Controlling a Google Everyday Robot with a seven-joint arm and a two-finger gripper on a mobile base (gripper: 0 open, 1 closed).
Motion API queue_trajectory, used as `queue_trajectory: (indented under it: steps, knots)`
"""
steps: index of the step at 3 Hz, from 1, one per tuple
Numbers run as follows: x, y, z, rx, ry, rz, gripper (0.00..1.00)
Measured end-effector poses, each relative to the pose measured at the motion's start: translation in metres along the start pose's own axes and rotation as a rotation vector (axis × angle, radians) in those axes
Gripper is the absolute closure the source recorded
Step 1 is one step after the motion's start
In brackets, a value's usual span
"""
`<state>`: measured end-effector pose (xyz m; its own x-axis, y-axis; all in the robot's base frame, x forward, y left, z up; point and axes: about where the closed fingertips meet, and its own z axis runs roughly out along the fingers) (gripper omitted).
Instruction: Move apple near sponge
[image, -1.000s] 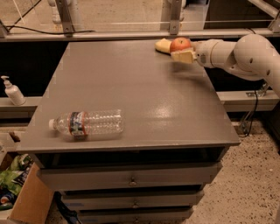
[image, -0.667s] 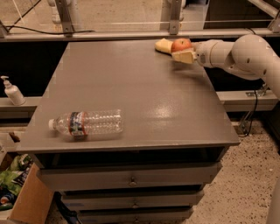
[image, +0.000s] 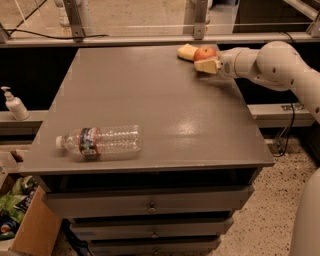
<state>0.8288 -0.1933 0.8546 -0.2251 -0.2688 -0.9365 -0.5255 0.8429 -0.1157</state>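
The red-orange apple is at the table's far right edge, touching or almost touching the pale yellow sponge, which lies just to its left. My gripper reaches in from the right and is right at the apple, with its cream-coloured end against the apple's near side. The apple hides the gripper's far side. Whether the apple rests on the table or is held just above it does not show.
A clear plastic water bottle lies on its side at the near left of the grey table. A metal rail runs behind the table. A soap dispenser stands on a ledge to the left, and drawers sit below the tabletop.
The gripper and the apple have stayed by the sponge, perhaps shifting very slightly lower. The bottle has not moved.
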Motion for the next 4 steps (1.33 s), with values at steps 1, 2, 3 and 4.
queue_trajectory:
  steps: [1,2,3,4]
  knots:
    - [0.0066,-0.0010,0.0039,0.011,0.020,0.014,0.82]
    - [0.0109,-0.0015,0.0054,0.018,0.030,0.019,0.59]
    - [0.0126,-0.0016,0.0066,0.019,0.033,0.023,0.36]
    - [0.0135,-0.0016,0.0073,0.020,0.035,0.025,0.13]
